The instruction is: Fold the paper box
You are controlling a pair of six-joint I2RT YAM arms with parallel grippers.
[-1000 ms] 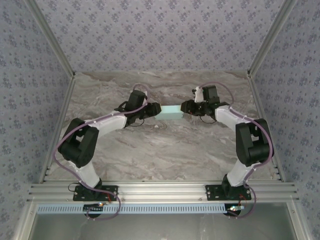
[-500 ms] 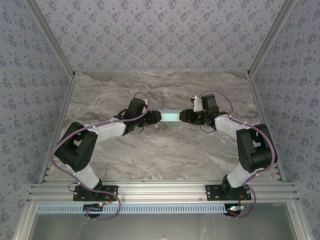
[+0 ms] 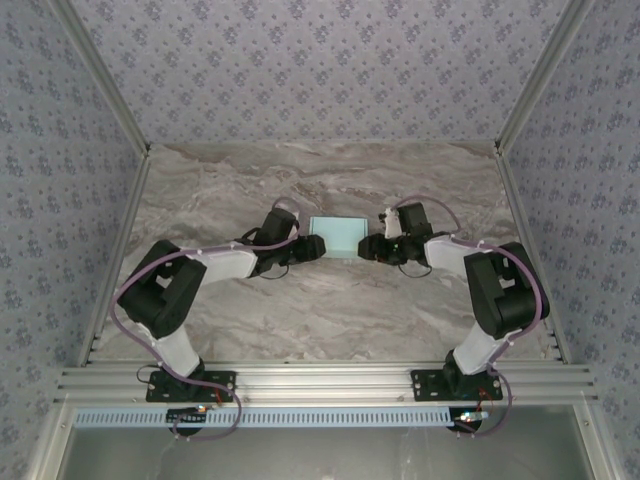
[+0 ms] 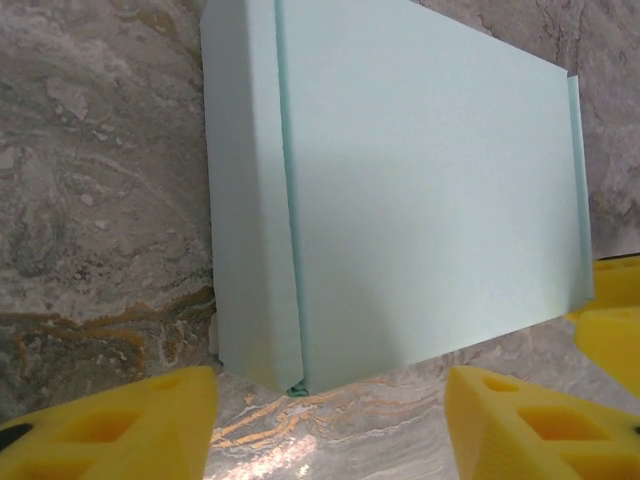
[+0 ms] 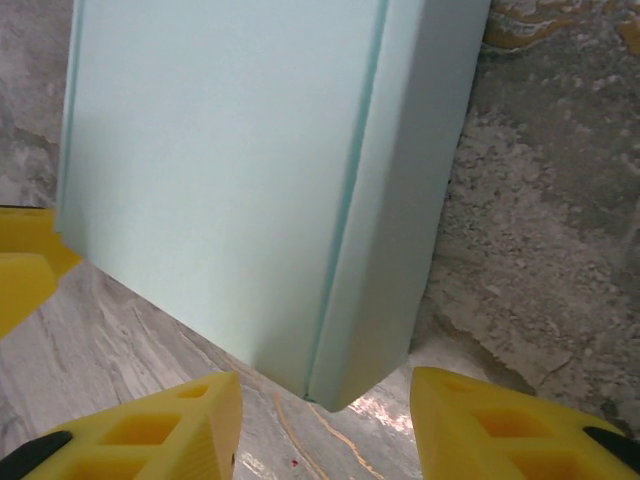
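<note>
Paper box (image 3: 336, 237) lies flat on the bench (image 3: 330, 320), with one creased end toward each side. Left jaws and right jaws flank it — both gape and hold nothing, the box just ahead of each and neither pair nearer.

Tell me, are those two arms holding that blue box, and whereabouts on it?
Nothing is held. The paper box lies flat on the table, with the left gripper and right gripper at its opposite ends, jaws open.

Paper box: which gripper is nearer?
Left, only marginally: left gripper sits at the left edge of the paper box, right gripper just off its right edge.
</note>
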